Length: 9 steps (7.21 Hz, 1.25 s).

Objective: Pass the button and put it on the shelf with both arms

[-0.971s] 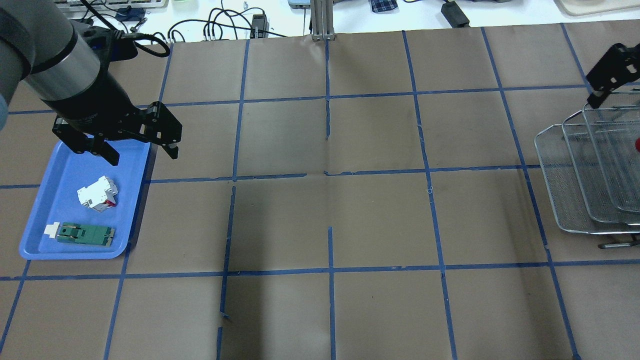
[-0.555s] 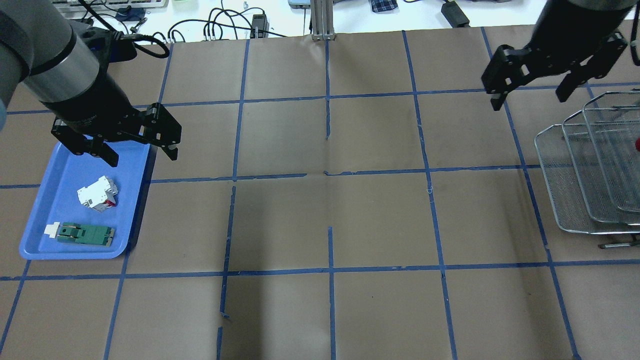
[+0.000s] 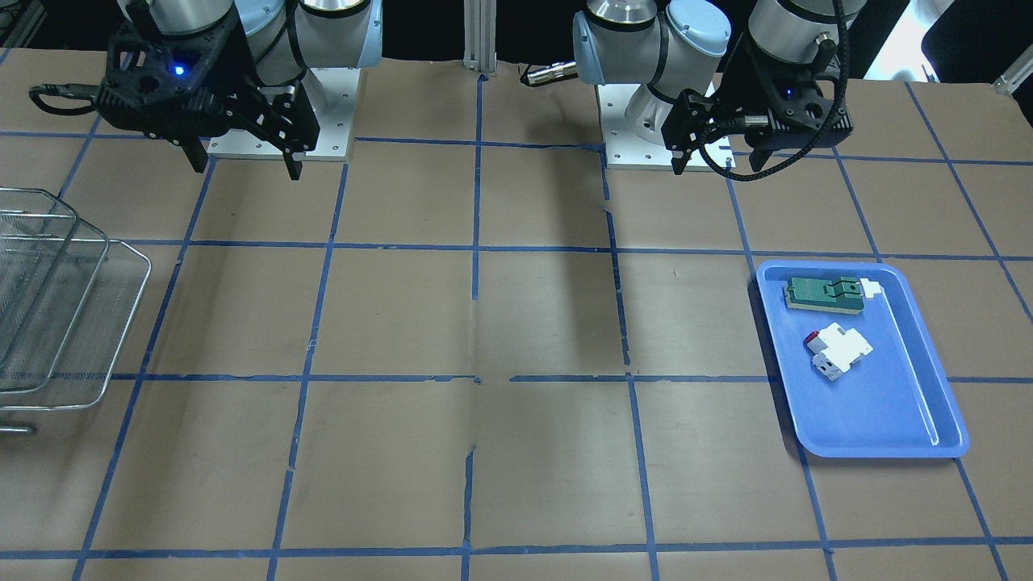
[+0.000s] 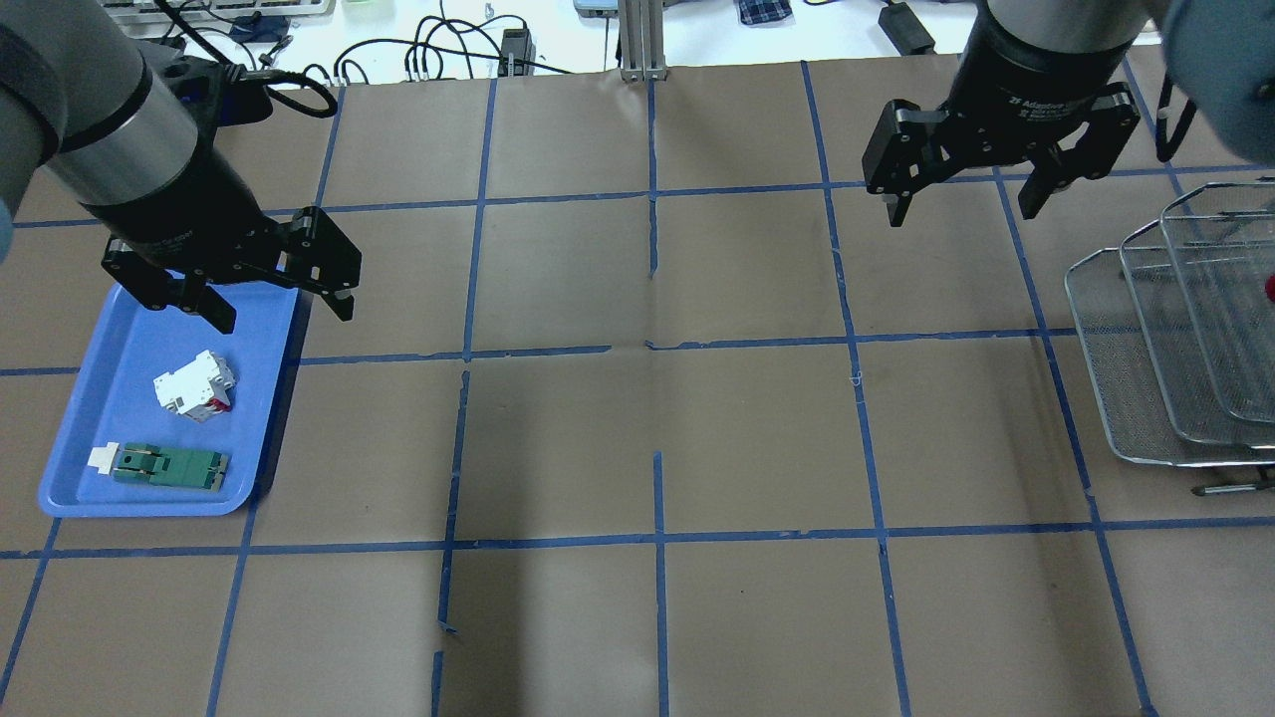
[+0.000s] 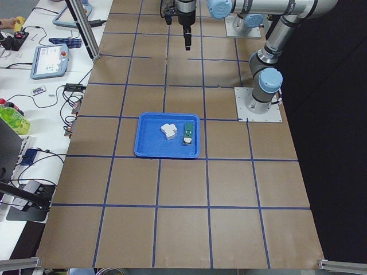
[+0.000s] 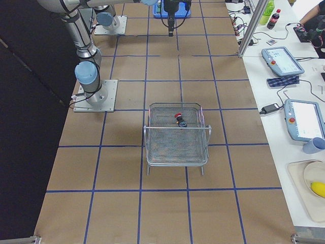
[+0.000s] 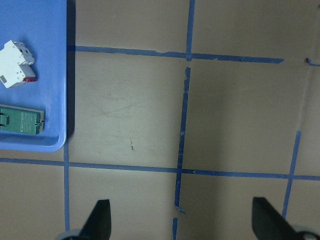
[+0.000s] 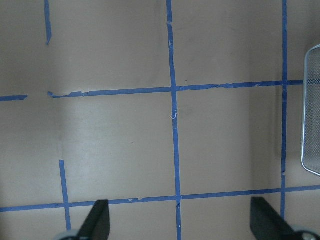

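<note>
The button (image 6: pixel 179 119), black with a red cap, lies in an upper tray of the wire-mesh shelf (image 6: pixel 176 150). In the overhead view only its red cap (image 4: pixel 1270 289) shows, at the right edge inside the shelf (image 4: pixel 1126 398). My right gripper (image 4: pixel 962 214) is open and empty, hanging above the table to the left of the shelf and apart from it. My left gripper (image 4: pixel 284 314) is open and empty above the far end of the blue tray (image 4: pixel 129 339). In the front view the right gripper (image 3: pixel 247 169) is at the left and the left gripper (image 3: pixel 717 165) at the right.
The blue tray (image 3: pixel 880 403) holds a white block with a red tab (image 4: pixel 194 385) and a green flat board (image 4: pixel 169 465). The brown table carries a grid of blue tape. Cables and devices lie beyond the table's far edge.
My right gripper has moved left, from over the shelf at the frame's edge to above the table beside it, still open. The left arm and the button have not moved.
</note>
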### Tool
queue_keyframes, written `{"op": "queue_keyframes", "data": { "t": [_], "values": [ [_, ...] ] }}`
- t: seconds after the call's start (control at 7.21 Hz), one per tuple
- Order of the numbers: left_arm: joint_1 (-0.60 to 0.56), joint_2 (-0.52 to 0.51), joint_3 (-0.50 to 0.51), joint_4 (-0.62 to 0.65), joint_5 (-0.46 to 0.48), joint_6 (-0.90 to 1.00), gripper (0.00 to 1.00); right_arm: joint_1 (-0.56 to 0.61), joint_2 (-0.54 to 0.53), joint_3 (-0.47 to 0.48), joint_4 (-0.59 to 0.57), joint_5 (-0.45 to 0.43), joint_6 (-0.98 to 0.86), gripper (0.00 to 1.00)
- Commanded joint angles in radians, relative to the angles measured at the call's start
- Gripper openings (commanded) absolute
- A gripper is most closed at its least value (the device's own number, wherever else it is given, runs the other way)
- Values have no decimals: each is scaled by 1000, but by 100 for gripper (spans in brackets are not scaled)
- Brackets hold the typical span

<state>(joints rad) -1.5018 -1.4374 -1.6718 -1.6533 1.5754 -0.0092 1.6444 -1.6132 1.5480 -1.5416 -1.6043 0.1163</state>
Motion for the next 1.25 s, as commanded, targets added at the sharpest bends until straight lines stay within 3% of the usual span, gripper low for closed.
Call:
{"op": "queue_keyframes", "data": {
  "t": [0.0, 1.11],
  "values": [
    [0, 0, 0, 1, -3, 0, 100, 2, -8, 17, -17, 11, 6, 98],
    [0, 3, -5, 1, -5, 0, 100, 0, -7, 15, -12, 15, 0, 100]
  ]
}}
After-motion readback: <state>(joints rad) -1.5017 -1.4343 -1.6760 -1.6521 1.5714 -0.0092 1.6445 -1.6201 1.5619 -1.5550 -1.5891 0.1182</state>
